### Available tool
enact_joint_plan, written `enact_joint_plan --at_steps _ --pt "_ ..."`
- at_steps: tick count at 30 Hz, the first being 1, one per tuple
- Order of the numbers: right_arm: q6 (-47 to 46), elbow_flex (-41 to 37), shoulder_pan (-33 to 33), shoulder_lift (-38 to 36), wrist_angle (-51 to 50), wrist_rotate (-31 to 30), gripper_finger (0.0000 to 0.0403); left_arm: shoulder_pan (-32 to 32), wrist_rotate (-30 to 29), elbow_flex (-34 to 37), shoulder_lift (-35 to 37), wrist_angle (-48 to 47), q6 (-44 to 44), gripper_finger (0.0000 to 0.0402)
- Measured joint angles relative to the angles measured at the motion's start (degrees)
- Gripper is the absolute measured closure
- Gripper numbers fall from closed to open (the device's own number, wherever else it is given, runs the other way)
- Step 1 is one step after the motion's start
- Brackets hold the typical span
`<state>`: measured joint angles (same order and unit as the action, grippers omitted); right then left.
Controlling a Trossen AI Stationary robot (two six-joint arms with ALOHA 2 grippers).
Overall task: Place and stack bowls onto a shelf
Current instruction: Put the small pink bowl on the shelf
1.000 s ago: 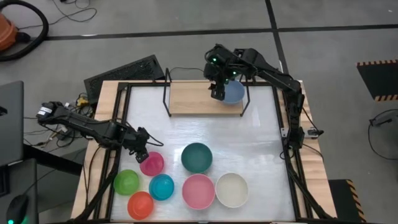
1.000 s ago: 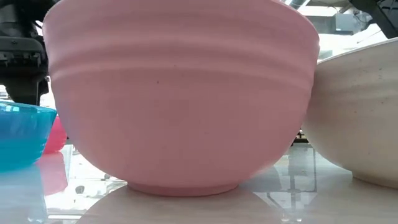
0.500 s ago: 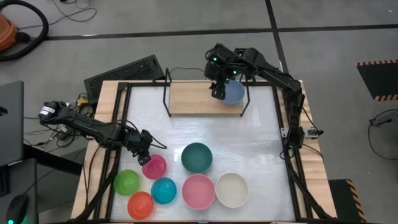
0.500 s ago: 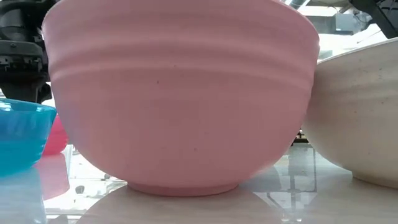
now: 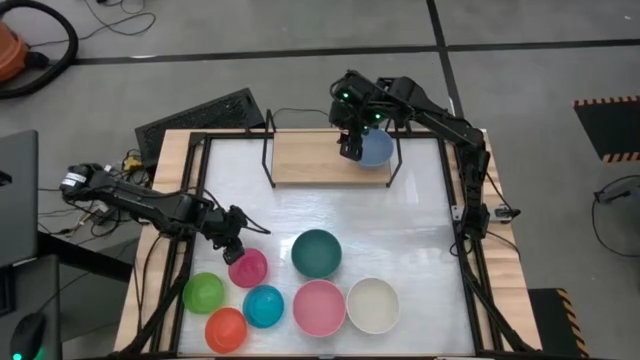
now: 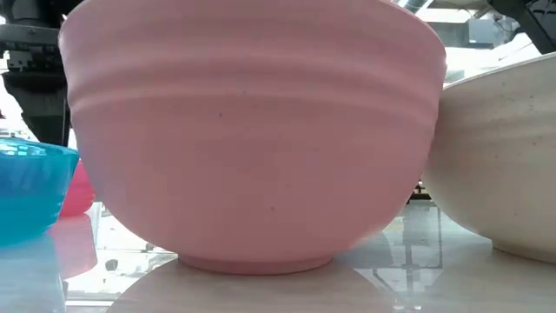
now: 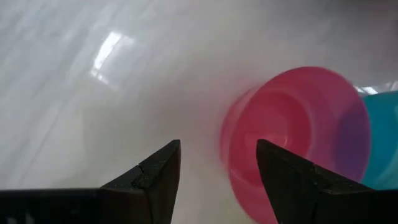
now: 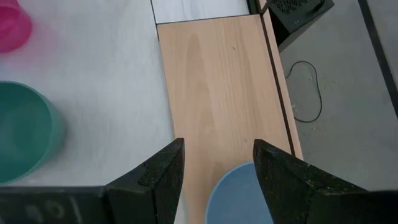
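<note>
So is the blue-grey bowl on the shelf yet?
Yes. The blue-grey bowl sits upright on the wooden shelf at its right end, with the open right gripper over its rim.

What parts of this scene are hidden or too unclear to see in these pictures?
- Low view: the pink bowl fills the picture and hides the shelf and most other bowls.
- Low view: the white bowl is cut off by the right edge.
- Left wrist view: the magenta bowl is blurred.
- Right wrist view: the blue bowl is cut off at the bottom, partly behind the fingers.
</note>
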<state>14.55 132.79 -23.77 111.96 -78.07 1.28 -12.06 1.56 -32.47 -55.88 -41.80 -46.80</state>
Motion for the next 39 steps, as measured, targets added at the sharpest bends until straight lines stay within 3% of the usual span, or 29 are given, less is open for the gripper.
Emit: enact_joint_plan --at_steps 12,15,22,31,39 --pt "-1.09 0.00 0.00 0.00 0.01 0.00 0.0184 0.54 4.06 0.00 -9.70 5.05 7.52 0.0218" --pt "-1.31 0.00 0.00 0.00 -0.76 0.00 0.0184 1.77 4.87 0.00 -9.83 4.68 7.95 0.0256" --pt "-4.16 0.00 0.12 0.00 -3.30 -0.07 0.0184 4.94 5.27 0.02 -9.55 3.80 9.73 0.0390" --pt "-17.94 0.00 0.00 0.09 -3.25 -0.55 0.0184 12.24 3.70 0.02 -7.15 3.63 11.25 0.0401" --pt "-23.33 -0.02 1.95 4.03 -0.67 -1.66 0.0184 19.82 1.18 0.02 -3.61 5.01 16.90 0.0401"
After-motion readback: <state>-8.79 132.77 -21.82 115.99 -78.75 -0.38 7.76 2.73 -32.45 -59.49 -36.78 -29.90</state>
